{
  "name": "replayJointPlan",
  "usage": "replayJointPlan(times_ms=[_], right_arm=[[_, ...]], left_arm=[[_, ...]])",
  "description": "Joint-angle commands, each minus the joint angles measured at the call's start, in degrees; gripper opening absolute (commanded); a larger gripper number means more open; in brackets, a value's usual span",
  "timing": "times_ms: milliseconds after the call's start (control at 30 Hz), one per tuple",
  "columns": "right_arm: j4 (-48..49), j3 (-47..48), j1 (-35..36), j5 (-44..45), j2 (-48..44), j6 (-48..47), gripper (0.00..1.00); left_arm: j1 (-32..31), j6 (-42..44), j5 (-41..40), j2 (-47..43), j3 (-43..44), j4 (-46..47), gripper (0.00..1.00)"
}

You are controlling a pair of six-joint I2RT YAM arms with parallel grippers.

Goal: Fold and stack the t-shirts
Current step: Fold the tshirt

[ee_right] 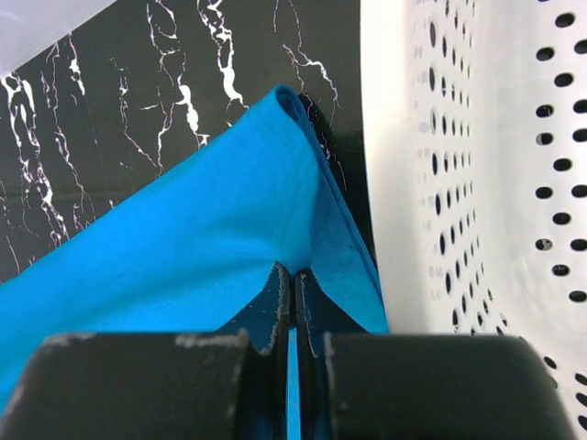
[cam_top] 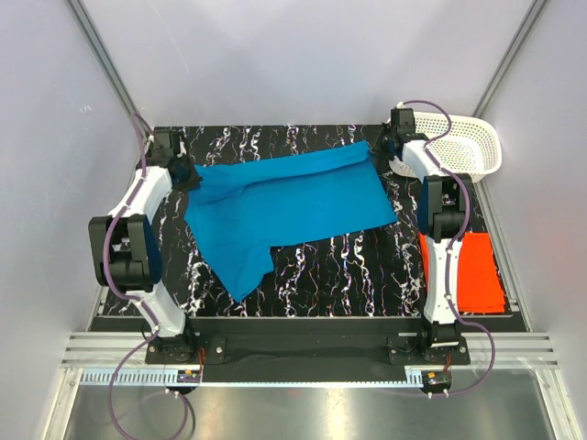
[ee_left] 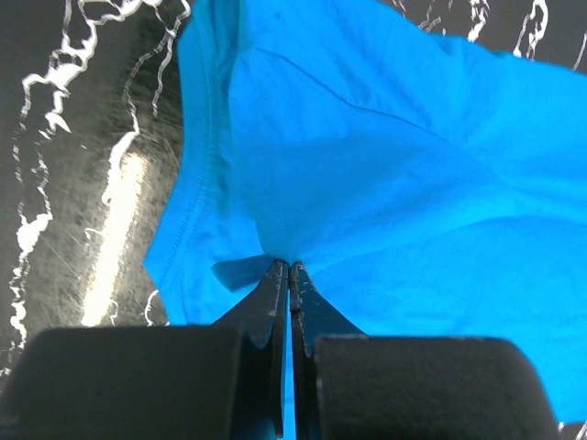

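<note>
the black marble table (cam_top: 367, 275) is your field. the blue t-shirt (cam_top: 293, 206) lies across its middle, its long axis running left to right, with a flap trailing toward you at the left. the folded orange-red t-shirt (cam_top: 481, 270) sits by the near right edge. the white basket (cam_top: 472, 147) crowds the far right corner. the left gripper (ee_left: 290, 266) and right gripper (ee_right: 293, 270) each pinch a far corner of the blue cloth. the open room is nearer you, so i'd fold that way.
</note>
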Motion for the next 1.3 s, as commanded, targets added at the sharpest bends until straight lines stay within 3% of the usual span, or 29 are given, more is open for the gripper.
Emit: replayJointPlan(times_ms=[0,867,900,967,1067,1267], right_arm=[[-0.7,1.8,-0.4,0.6,-0.6,-1.7,0.00],[-5.5,8.1,-0.4,1.7,4.8,-2.9,0.13],[-5.8,8.9,-0.3,1.8,4.8,-3.0,0.16],[-7.4,10.0,-0.1,3.5,4.7,-3.3,0.32],[-10.9,14.6,0.0,5.6,5.3,-4.0,0.41],[-13.4,23.6,1.9,9.1,8.0,-6.9,0.54]], left_arm=[[0.5,-0.5,2.3,0.6,0.2,-0.9,0.00],[0.5,-1.3,2.3,4.8,2.1,-3.8,0.00],[0.6,-1.5,1.2,4.2,2.1,-4.3,0.05],[0.7,-1.8,-2.9,2.9,2.2,-5.1,0.23],[1.0,-0.8,-6.3,0.5,3.5,-5.2,0.41],[1.9,1.4,-5.3,3.3,9.9,-5.0,0.52]])
